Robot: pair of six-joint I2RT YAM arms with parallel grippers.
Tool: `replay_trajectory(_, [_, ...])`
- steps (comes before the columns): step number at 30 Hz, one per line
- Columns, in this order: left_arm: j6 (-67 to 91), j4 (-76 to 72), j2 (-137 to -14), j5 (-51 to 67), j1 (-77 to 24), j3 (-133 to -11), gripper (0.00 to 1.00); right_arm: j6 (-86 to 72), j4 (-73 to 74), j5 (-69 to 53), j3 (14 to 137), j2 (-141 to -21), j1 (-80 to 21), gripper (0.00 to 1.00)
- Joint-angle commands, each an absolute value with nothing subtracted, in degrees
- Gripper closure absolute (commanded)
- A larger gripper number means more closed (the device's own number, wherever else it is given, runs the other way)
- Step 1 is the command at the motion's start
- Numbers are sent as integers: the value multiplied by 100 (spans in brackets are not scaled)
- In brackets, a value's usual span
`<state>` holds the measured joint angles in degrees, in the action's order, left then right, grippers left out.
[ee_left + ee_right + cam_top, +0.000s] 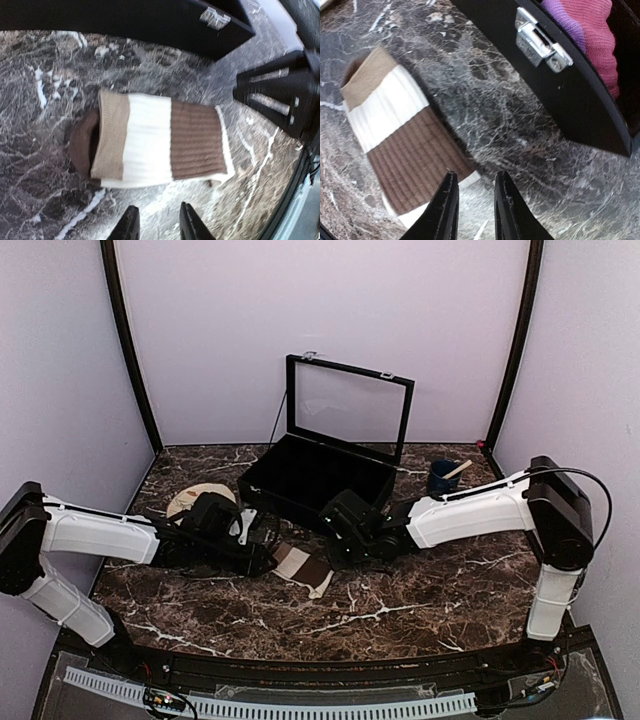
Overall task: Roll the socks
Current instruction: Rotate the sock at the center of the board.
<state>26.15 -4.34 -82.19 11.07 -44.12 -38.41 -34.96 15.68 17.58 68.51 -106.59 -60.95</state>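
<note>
A cream-beige sock with dark brown bands lies flat on the marble table, between the two arms. My left gripper hovers just short of its long edge, open, with only marble between the fingers. My right gripper is open too, its left fingertip over the sock's brown end and nothing held. A magenta-pink sock with a purple stripe lies inside the black box. From above, the left gripper and right gripper flank the beige sock.
The black box stands behind the grippers, its glass lid raised and a metal latch on its front. A round beige plate lies at the left. A dark blue cup with a stick stands at the back right.
</note>
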Motion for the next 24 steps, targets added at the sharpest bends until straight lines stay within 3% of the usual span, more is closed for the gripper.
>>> replay_trajectory(1, [3027,-304,-8060,777,-4507,-3660,76,-3238,1472,1627,7167,-10883,-5899,76])
replay_trajectory(10, [3218,176,-8572,580,-4526,-3887,97,-3145,1564,1343,7414,-11347,-5762,76])
replay_trajectory(24, [3256,427,-9293,502,-4562,-4225,100,-3333,1501,944,6948,-11294,-5757,76])
